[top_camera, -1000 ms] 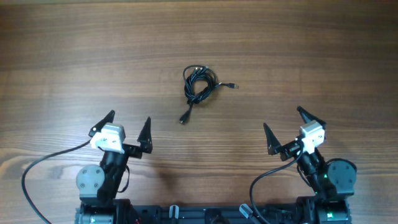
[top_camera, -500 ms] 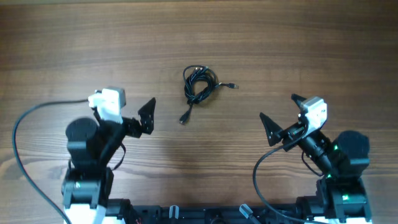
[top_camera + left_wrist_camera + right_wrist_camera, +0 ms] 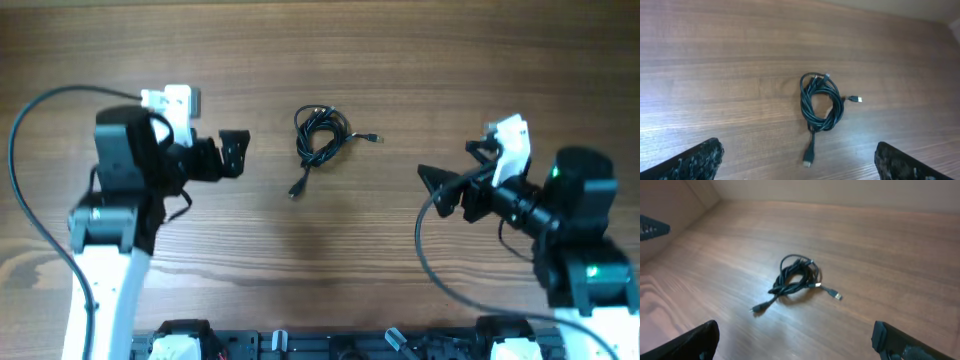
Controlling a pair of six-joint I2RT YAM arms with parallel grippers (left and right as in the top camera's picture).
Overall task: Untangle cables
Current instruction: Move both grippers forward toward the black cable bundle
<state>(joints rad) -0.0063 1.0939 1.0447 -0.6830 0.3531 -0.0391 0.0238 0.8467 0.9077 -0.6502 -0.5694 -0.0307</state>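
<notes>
The cables [image 3: 322,140] lie as one small black coil at the middle of the wooden table, with one plug end [image 3: 376,137] sticking out to the right and another [image 3: 295,192] trailing toward the near side. My left gripper [image 3: 234,153] hangs open to the left of the coil, apart from it. My right gripper [image 3: 447,168] is open well to the right. In the left wrist view the coil [image 3: 819,126] lies ahead between wide-apart fingers [image 3: 695,160]. The right wrist view shows the coil [image 3: 790,285] further off, and nothing sits between the fingers [image 3: 900,342].
The wooden table [image 3: 500,60] is bare around the coil. Thick black arm wires [image 3: 30,150] loop out at the left, and another [image 3: 425,270] curves down at the right. The arm bases sit along the near edge.
Both arms have risen and reached away from the near edge, level with the coil. The left gripper has tilted up so its fingers point forward. The cables have not moved.
</notes>
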